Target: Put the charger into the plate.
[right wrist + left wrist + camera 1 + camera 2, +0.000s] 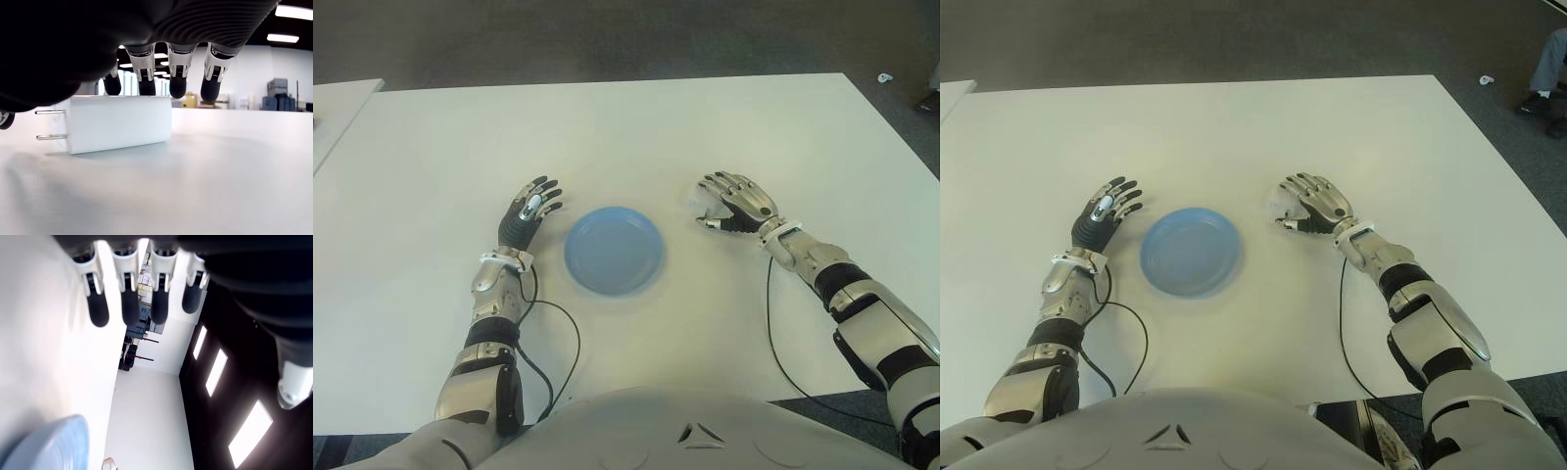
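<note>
A white charger (pixel 117 122) lies flat on the white table (pixel 636 137), its two metal prongs sticking out sideways. My right hand (pixel 720 203) arches over it, fingertips (pixel 177 88) lined up along its far top edge and the thumb on its near side; the fingers are spread and have not closed on it. In the eye views only a pale corner of the charger (pixel 1279 205) shows under that hand. The empty blue plate (pixel 614 250) sits just left of the charger, at the table's middle. My left hand (pixel 530 211) shows open and idle left of the plate.
Black cables (pixel 563 338) run from both wrists toward my body. A second white table (pixel 337 113) stands at the far left. Beyond the table's right edge are dark floor, a small white object (pixel 884 77) and a person's leg (pixel 1549 64).
</note>
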Motion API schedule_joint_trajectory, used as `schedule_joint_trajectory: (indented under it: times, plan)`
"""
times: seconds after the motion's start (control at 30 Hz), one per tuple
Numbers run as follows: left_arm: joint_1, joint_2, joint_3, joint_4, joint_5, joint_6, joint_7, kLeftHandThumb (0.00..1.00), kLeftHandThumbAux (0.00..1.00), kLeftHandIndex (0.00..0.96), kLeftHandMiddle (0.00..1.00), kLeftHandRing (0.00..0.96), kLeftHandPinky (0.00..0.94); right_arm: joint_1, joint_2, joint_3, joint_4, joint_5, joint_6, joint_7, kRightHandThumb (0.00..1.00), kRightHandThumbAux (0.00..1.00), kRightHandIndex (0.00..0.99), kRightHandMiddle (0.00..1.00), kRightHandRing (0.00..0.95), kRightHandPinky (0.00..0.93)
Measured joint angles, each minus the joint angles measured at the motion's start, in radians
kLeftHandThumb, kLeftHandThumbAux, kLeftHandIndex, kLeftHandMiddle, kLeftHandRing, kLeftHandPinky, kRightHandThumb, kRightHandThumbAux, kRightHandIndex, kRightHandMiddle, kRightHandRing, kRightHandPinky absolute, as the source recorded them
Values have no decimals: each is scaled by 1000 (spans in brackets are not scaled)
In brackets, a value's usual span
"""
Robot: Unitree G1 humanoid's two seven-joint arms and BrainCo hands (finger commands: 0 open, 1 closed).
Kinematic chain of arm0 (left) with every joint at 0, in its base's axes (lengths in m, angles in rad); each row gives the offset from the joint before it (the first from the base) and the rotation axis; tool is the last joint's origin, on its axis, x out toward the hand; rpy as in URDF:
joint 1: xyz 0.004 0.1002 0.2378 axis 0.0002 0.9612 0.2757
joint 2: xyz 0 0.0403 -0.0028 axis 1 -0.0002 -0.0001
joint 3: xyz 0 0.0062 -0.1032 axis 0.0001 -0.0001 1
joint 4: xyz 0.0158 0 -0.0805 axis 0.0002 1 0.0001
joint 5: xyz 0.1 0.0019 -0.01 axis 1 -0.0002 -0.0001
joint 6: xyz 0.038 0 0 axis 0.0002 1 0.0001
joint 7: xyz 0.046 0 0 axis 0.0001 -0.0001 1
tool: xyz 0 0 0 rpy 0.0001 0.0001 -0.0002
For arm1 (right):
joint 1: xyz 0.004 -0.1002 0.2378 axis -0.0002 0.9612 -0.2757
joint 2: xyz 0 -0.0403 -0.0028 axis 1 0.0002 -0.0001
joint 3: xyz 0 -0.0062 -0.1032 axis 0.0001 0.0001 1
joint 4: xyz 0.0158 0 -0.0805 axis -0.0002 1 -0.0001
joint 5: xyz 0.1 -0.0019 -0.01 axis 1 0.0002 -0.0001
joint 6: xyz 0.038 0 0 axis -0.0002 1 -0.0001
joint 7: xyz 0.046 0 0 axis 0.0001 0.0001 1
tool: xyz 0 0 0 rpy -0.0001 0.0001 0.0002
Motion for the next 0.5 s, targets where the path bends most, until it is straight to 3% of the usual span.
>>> schedule_joint_trajectory:
  times: [0.5]
  plan:
    - [1,-1,-5,-2,13,-1,32,5,513,177,201,217,252,2,-2,2,-10,3,-41,-22,214,156,0,0,0,0]
